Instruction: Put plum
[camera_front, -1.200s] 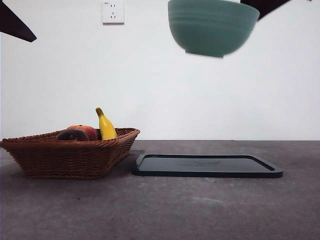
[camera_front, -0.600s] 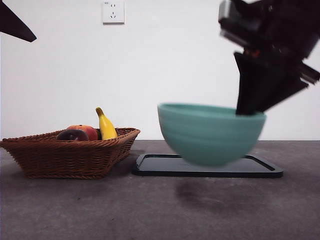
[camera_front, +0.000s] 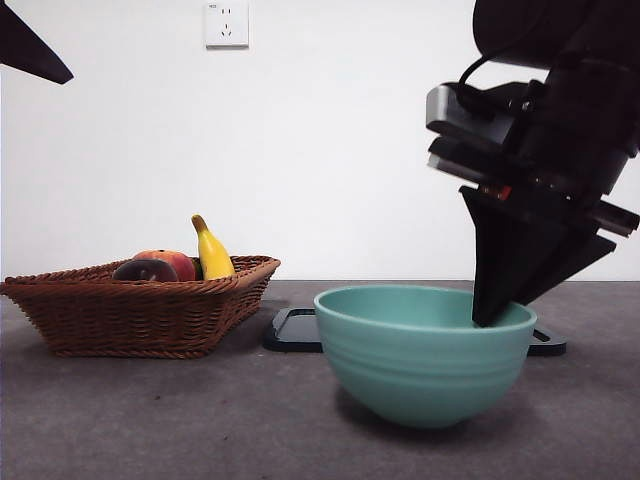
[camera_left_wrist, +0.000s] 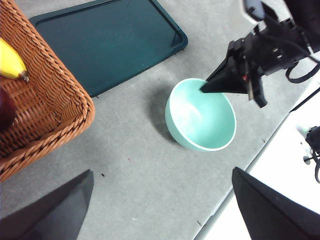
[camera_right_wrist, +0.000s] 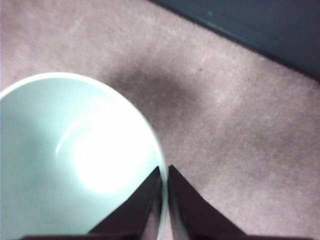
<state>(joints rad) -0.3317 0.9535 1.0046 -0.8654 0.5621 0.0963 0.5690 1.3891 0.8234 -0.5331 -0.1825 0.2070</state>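
Plum (camera_front: 145, 270): lying in the basket (camera_front: 140, 315) beside the banana (camera_front: 211, 252), barely showing in the left wrist view. Right pincer (camera_right_wrist: 164, 172): pinching the bowl (camera_front: 424, 355) rim, bowl being lowered to the tabletop (camera_front: 200, 420). Left pincer (camera_left_wrist: 160, 200): hanging wide apart, holding nothing.
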